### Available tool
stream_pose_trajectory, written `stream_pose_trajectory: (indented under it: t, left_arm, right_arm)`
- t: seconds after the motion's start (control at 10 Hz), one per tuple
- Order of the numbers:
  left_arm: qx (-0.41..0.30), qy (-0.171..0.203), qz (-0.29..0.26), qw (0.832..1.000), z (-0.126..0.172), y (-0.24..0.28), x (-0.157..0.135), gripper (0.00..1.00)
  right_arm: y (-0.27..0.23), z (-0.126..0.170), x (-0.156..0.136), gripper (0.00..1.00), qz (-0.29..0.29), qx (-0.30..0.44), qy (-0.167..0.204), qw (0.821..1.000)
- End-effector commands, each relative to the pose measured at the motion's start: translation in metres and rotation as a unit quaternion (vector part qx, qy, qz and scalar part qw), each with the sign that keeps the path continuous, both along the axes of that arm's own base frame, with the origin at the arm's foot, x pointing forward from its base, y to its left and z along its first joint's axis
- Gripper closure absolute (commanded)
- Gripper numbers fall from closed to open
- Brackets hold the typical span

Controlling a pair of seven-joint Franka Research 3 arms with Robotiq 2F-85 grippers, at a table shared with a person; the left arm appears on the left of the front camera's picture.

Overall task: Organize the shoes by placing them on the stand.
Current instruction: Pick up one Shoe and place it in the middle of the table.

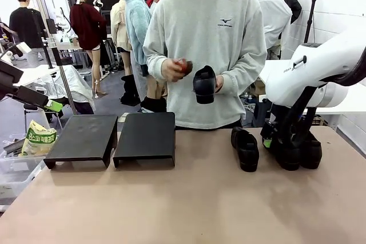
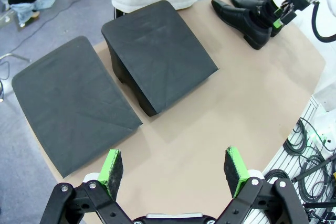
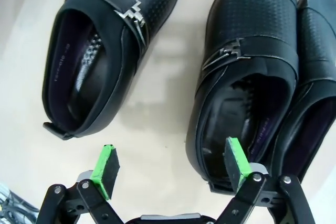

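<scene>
The table (image 1: 189, 198) carries two black stands (image 1: 146, 135) at 10 o'clock and three shoes (image 1: 246, 148) at 3 o'clock. The person holds a fourth shoe (image 1: 204, 84). We judge the glossy leather light, slippery and stiffest at the heel, so take the heel collar. The right gripper (image 3: 170, 156) gapes wide astride the middle shoe (image 3: 247, 77) wall. The left gripper (image 2: 173, 163) is wide, holding nothing.

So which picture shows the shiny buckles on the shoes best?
The right wrist view. It looks down from close, so the zigzag metal buckles are plain to see. In the front view the shoes on the table are small and dark, no buckle to make out. The left wrist view shows them far off, too small.
</scene>
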State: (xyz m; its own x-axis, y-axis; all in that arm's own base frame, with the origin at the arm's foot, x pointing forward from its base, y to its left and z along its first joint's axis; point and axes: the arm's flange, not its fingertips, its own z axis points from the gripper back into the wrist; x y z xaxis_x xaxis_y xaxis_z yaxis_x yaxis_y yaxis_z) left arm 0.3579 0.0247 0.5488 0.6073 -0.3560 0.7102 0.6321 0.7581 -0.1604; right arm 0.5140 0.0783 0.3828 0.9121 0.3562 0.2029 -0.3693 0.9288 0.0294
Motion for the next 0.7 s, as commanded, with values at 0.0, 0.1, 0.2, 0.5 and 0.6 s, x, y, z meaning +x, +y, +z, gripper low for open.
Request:
stream_pose_trajectory:
  t: [0.0, 0.1, 0.2, 0.5, 0.6]
  left_arm:
    - [0.0, -0.005, -0.011, 1.0, -0.001, 0.003, 0.0, 0.0]
    - [0.0, -0.005, -0.011, 1.0, -0.001, 0.003, 0.0, 0.0]
    - [0.0, -0.005, -0.011, 1.0, -0.001, 0.003, 0.0, 0.0]
    - [0.0, -0.005, -0.011, 1.0, -0.001, 0.003, 0.0, 0.0]
    - [0.0, -0.005, -0.011, 1.0, -0.001, 0.003, 0.0, 0.0]
  right_arm:
    - [0.0, 0.002, -0.001, 0.0, 0.005, 0.007, 0.002, 1.0]
    - [0.0, 0.002, -0.001, 0.0, 0.005, 0.007, 0.002, 1.0]
    - [0.0, 0.002, -0.001, 0.0, 0.005, 0.007, 0.002, 1.0]
    - [0.007, -0.012, 0.012, 0.0, 0.001, -0.026, 0.01, 1.0]
    - [0.01, -0.022, 0.018, 0.0, -0.007, -0.034, 0.008, 0.999]
